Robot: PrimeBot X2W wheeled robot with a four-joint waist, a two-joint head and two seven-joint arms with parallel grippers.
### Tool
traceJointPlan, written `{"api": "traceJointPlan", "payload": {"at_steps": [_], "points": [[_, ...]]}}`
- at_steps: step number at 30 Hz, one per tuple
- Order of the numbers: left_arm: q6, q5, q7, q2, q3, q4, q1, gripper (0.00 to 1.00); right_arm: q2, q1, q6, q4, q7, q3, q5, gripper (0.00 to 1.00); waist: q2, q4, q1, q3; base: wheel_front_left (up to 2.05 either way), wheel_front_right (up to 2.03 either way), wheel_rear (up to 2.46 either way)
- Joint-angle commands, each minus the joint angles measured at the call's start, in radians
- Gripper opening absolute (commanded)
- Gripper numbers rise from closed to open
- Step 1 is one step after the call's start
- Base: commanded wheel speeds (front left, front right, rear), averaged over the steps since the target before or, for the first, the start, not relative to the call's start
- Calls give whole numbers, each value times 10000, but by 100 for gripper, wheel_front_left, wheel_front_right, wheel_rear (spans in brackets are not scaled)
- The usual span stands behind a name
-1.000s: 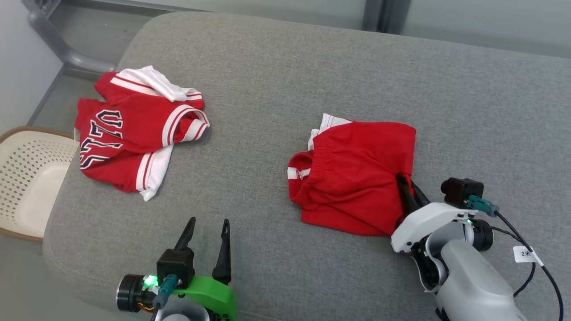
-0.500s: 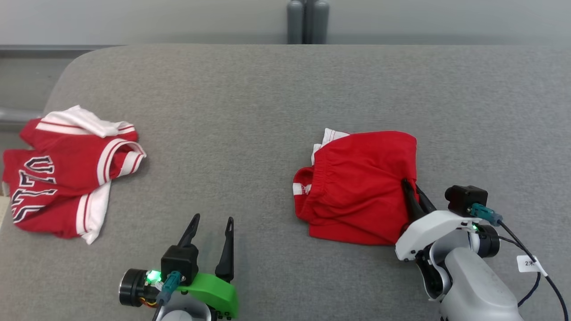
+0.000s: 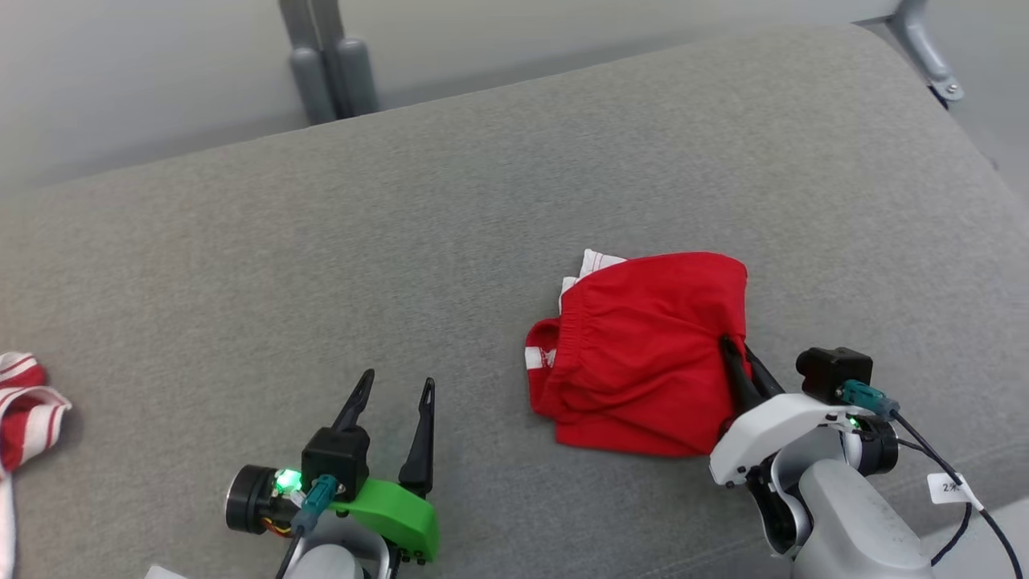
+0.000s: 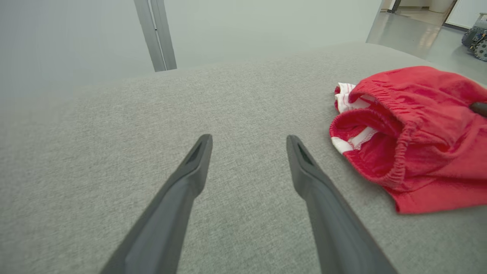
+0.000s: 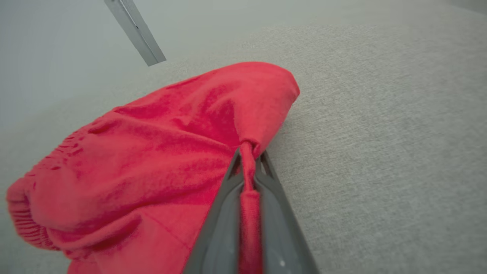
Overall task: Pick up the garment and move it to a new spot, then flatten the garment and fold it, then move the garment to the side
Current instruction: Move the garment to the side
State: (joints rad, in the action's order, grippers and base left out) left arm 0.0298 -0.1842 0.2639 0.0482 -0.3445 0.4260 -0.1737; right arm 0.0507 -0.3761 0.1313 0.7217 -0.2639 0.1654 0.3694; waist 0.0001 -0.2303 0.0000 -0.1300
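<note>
Garment (image 3: pixel 643 354) lying on the cushion (image 3: pixel 402 241) right of centre, right claw (image 3: pixel 733 346) at its near right edge with a fold pinched between the fingers, left claw (image 3: pixel 399 379) well apart to the garment's left, second garment (image 3: pixel 24 402) at the far left edge, posts (image 3: pixel 330 72) behind the cushion

I turn to my right and my head view swings with me. The striped jersey (image 3: pixel 24 410) slides from the picture's left-middle to its left edge, and the grey post (image 3: pixel 325 56) behind drifts leftward. The gap between that jersey and the red shorts (image 3: pixel 643 354) pinched in my right gripper (image 3: pixel 734 347) widens. The shorts travel rightward over the grey cushion (image 3: pixel 402 241).
</note>
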Motion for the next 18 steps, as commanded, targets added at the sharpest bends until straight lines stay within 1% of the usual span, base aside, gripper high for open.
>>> {"api": "traceJointPlan", "payload": {"at_steps": [1, 7, 11, 14, 18], "points": [[-22, -32, 6, 47, -8, -42, -171, 100, 4, 109, -11, -60, -5, 65, 113, 0, -1, -1629, 0, 14, 0, 0, 0], [-96, 43, 4, 50, -138, -106, -343, 100, 4, 170, -11, -218, -5, 439, 399, 0, -1, -2599, 0, -167, 0, 0, 0], [-101, 127, 5, 53, -205, -90, -400, 100, 3, 189, -11, -316, -5, 637, 475, 0, -1, -2921, 0, -327, 0, 0, 0], [-168, 191, 5, 54, -248, -50, -484, 100, -3, 67, -10, -321, -5, 829, 319, 0, -1, -2928, 0, -474, 0, 0, 0], [-273, 367, 4, 59, -361, -16, -609, 100, 1, -297, -10, -220, -5, 684, -85, 0, -1, -2610, 0, -773, 0, 0, 0]]}}
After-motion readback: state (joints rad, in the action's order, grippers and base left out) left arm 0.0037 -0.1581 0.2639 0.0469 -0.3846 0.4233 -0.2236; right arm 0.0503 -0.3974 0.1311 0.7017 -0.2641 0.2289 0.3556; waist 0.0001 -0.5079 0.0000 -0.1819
